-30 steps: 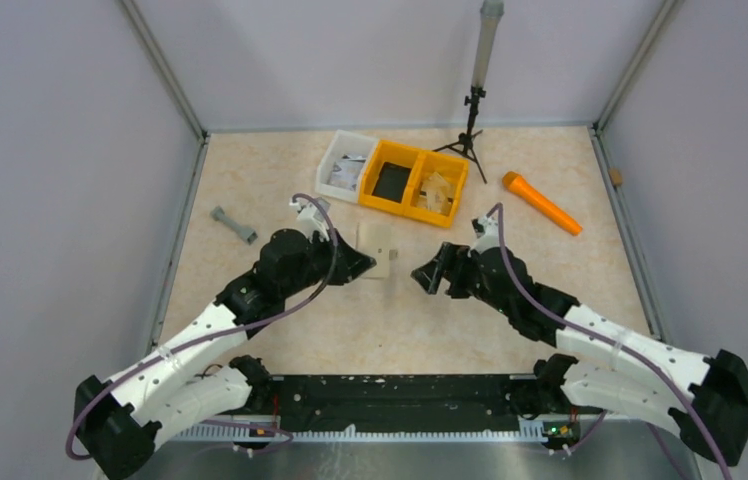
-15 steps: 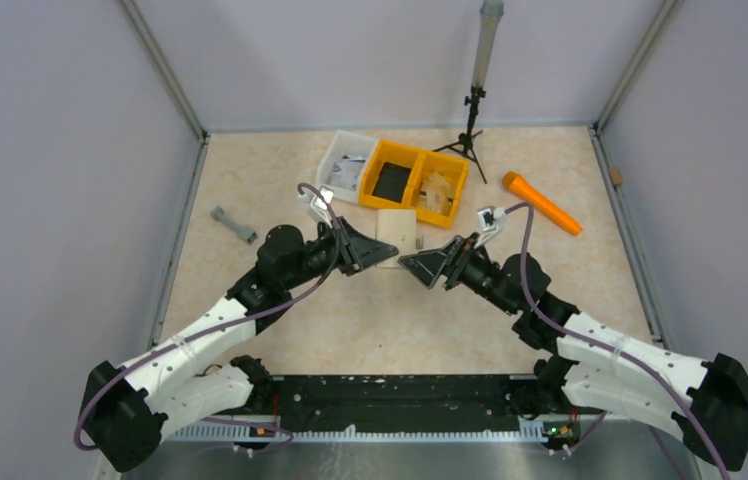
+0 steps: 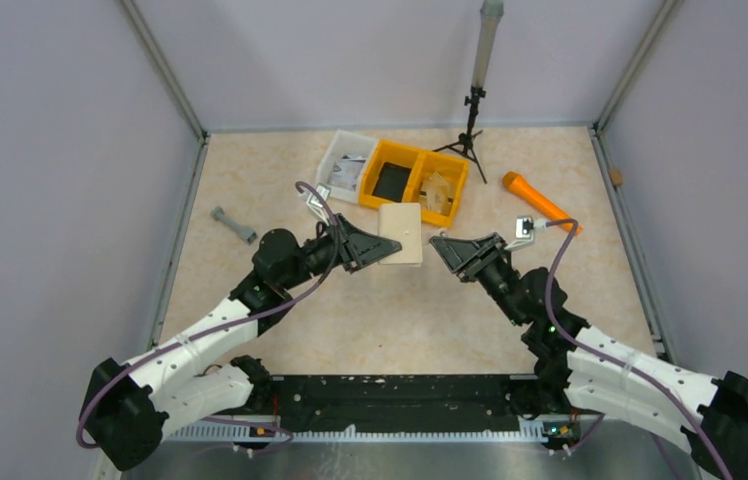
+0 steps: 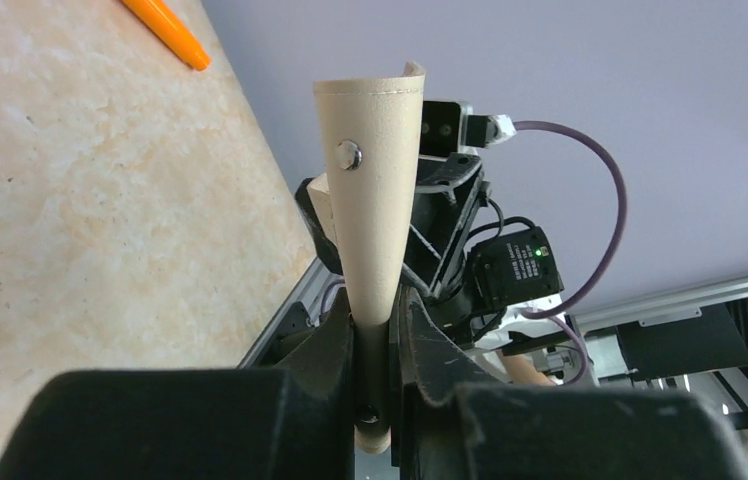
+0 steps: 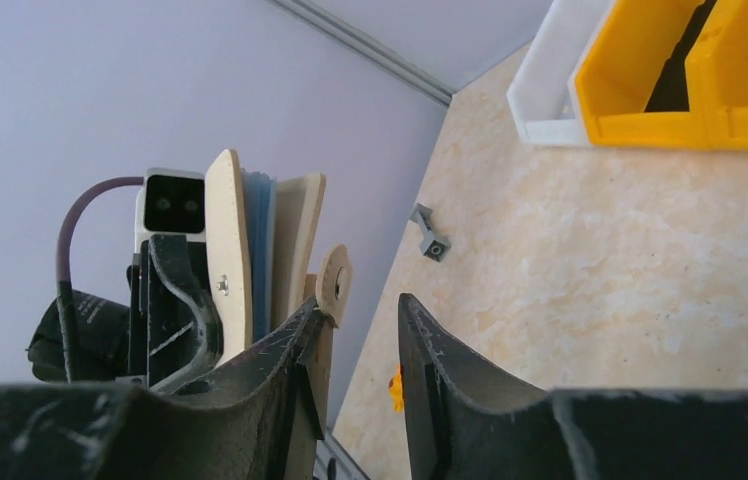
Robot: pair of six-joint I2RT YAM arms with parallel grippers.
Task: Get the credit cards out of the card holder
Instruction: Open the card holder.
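Observation:
My left gripper (image 3: 378,250) is shut on the lower edge of the tan card holder (image 3: 401,233) and holds it up off the table. In the left wrist view the card holder (image 4: 370,200) stands upright between the jaws, a metal snap on its face. The right wrist view shows the card holder (image 5: 231,250) edge-on, with the blue edges of credit cards (image 5: 261,250) between its tan faces. Its round snap flap (image 5: 333,283) sits at the tip of one finger. My right gripper (image 5: 360,303) is open, a narrow bare gap between its jaws. From above, my right gripper (image 3: 440,245) points at the holder's right edge.
A yellow bin (image 3: 417,182) and a white bin (image 3: 343,166) stand just behind the card holder. An orange toy microphone lies at the back right, a grey dumbbell-shaped piece (image 3: 234,225) at the left. A black tripod (image 3: 470,125) stands by the back wall.
The left gripper has lifted and tilted the card holder towards the bins. The right arm has swung up, and its jaws have narrowed from wide open.

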